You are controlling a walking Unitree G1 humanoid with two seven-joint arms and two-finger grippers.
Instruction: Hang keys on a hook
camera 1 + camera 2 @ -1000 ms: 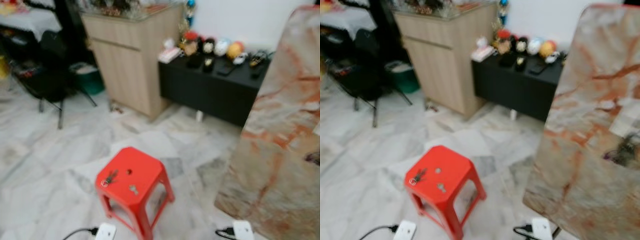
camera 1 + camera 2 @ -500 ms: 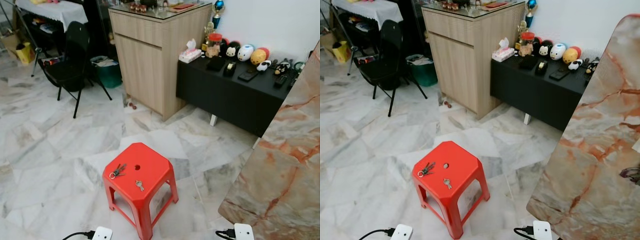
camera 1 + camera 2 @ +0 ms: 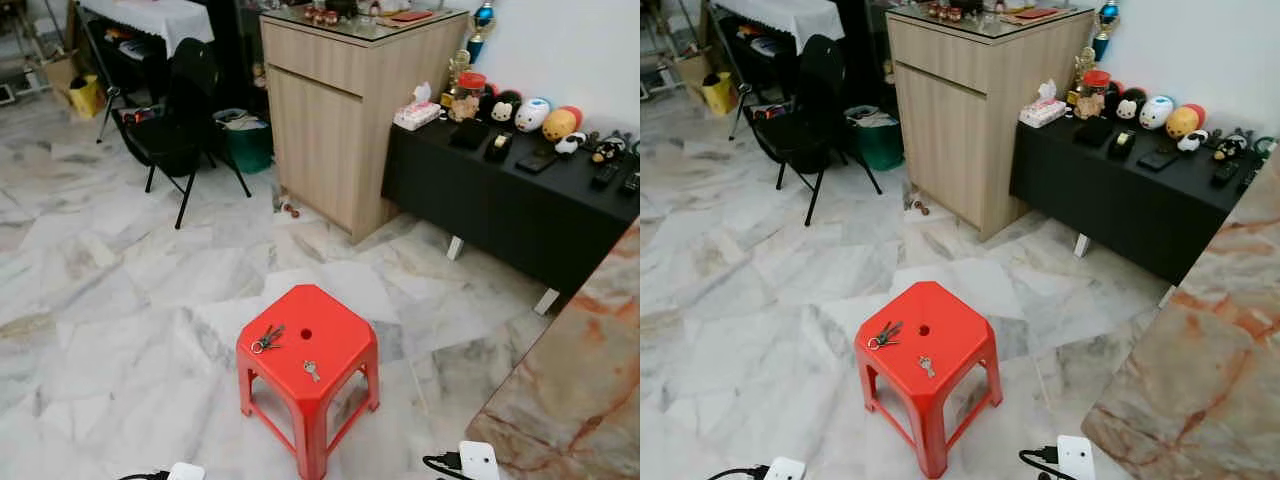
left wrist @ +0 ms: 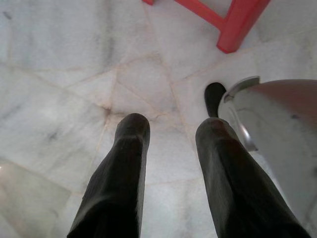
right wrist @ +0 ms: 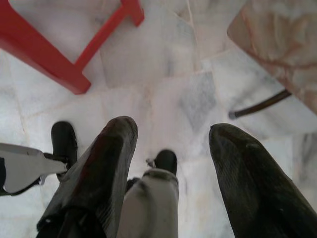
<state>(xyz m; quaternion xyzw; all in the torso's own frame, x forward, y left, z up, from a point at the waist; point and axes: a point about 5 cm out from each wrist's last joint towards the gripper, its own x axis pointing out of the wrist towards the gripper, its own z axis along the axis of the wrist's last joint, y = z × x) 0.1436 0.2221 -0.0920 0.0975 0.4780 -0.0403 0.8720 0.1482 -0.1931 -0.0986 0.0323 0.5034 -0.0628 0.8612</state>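
Note:
A bunch of keys (image 3: pixel 266 339) lies on the top of a red plastic stool (image 3: pixel 340 345) in the middle of the marble floor. A single small key (image 3: pixel 311 371) lies beside it on the same stool, closer to me. Both arms hang low. In the left wrist view my left gripper (image 4: pixel 171 129) is open above the floor tiles, with a red stool leg (image 4: pixel 237 25) beyond it. My right gripper (image 5: pixel 173 134) is open too, nothing between its fingers, the stool's legs (image 5: pixel 54 64) ahead of it.
A wooden cabinet (image 3: pixel 350 110) stands behind the stool, and a low black table (image 3: pixel 520 210) with toys on it to its right. A black chair (image 3: pixel 180 110) and a green bin (image 3: pixel 245 145) stand at the left. A marble-patterned slab (image 3: pixel 580 400) juts in at the right.
The whole picture has shifted right and sharpened from blur, so the camera has turned. The keys and stool have not moved.

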